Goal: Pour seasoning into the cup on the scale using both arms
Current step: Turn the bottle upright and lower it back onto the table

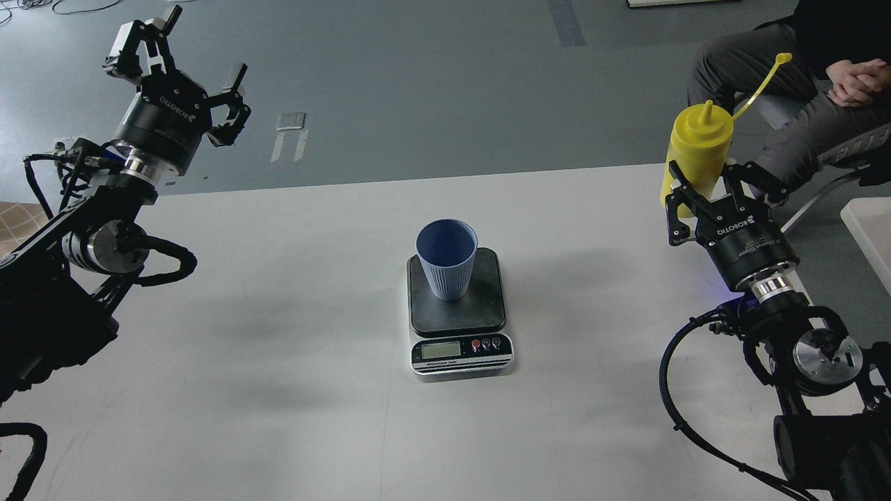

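Right claw is clamped around the yellow seasoning bottle; left claw hangs spread apart. Next, I judge, carry the bottle over the cup on the scale.

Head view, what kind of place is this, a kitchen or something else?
Probably a robotics lab, not a kitchen: a bare white table holds only a scale with a cup, on grey taped flooring, with a seated person watching.

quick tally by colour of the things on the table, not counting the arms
light blue: 1, the cup
dark grey and silver: 1, the scale
total: 2
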